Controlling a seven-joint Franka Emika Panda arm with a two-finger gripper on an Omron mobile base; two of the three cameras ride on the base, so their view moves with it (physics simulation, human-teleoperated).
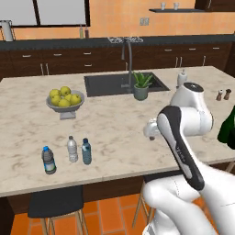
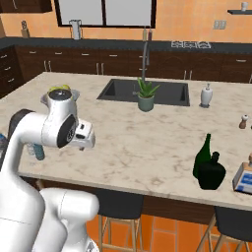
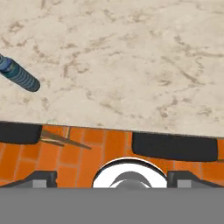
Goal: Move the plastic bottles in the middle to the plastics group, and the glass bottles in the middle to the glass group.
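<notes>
Gripper (image 3: 112,177) spread wide, marble counter (image 1: 114,133), orange floor tiles (image 3: 87,153)

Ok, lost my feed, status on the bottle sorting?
Gripper open, empty, over counter edge. Slim blue bottle untouched beside clear bottle. Green glass bottles on counter's right. Nothing in the way.

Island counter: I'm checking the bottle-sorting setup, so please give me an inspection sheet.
Surface: marble island counter with sink.
Job's things: slim blue bottle upright beside clear bottle and blue-capped bottle; green glass bottles together at the other end.
Clutter: fruit bowl, plant, shakers.
Grippers: gripper fingers open, holding nothing.
Cables: nothing seen.
Surroundings: stools, orange tile floor.
</notes>
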